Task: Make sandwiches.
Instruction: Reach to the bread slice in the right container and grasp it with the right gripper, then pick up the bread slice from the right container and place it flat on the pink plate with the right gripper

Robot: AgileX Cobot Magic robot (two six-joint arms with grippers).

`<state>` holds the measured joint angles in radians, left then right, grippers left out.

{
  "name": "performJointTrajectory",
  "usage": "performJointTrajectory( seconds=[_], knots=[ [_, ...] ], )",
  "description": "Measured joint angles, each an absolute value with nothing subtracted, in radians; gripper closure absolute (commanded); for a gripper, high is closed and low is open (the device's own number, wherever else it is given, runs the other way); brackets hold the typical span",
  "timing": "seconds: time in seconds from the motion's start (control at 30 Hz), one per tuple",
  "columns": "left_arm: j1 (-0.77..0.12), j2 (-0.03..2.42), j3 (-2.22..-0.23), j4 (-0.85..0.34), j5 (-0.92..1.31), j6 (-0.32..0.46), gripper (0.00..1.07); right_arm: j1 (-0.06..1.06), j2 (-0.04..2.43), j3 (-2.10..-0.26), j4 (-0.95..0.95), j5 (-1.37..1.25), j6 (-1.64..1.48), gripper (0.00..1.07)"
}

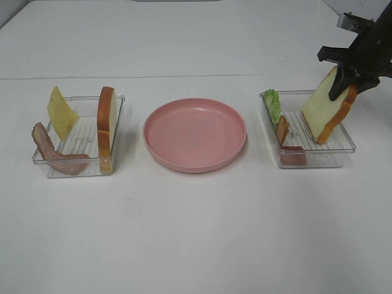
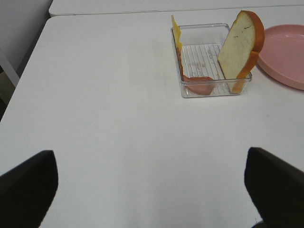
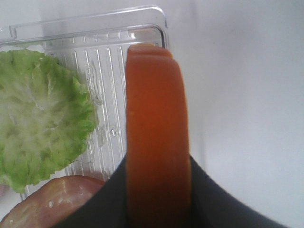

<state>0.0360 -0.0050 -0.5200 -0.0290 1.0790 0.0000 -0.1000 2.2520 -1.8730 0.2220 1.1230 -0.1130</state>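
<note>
The right gripper (image 1: 345, 90) pinches the seemingly light, stiff bread slice (image 1: 320, 110) by its top crust, at three o'clock of the plate (image 1: 195, 135); the left gripper (image 2: 152, 192) gapes wide, empty.

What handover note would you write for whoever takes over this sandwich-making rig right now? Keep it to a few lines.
Left hand: open, empty, above bare table.
Right hand: closed on the bread slice leaning in the right tray, beside lettuce and bacon piece.
Left tray: cheese slice, bacon strip, second bread slice.
Done: nothing stacked; pink plate bare.
Left: lift that bread, build the whole sandwich.
</note>
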Motion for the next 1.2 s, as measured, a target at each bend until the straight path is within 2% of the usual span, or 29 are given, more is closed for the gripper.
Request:
performJointTrajectory(
  seconds=[0.37, 0.6, 0.77, 0.87, 0.9, 0.93, 1.0, 1.2],
  knots=[
    [0.036, -0.005, -0.520, -0.029, 1.079, 0.000, 0.04, -0.100, 2.224, -1.873, 0.234, 1.168, -0.101, 1.07],
    [0.036, -0.005, -0.520, -0.029, 1.079, 0.000, 0.04, -0.100, 2.085, -1.873, 0.239, 1.204, -0.107, 1.07],
    [0.036, -0.005, -0.520, -0.029, 1.079, 0.000, 0.04, -0.101, 1.990, -1.854, 0.324, 1.198, -0.125, 1.07],
    [0.036, -0.005, -0.520, -0.029, 1.079, 0.000, 0.04, -0.101, 1.934, -1.782, 0.434, 1.168, -0.155, 1.07],
    [0.036, -0.005, -0.520, -0.029, 1.079, 0.000, 0.04, -0.101, 1.896, -1.707, 0.531, 1.133, -0.190, 1.07],
    [0.036, -0.005, -0.520, -0.029, 1.079, 0.000, 0.04, -0.101, 1.896, -1.707, 0.531, 1.133, -0.190, 1.07],
    [0.036, -0.005, -0.520, -0.029, 1.079, 0.000, 0.04, -0.078, 1.847, -1.574, 0.702, 1.067, -0.262, 1.07],
    [0.036, -0.005, -0.520, -0.029, 1.079, 0.000, 0.04, -0.010, 1.839, -1.532, 0.807, 1.035, -0.284, 1.07]
  ],
)
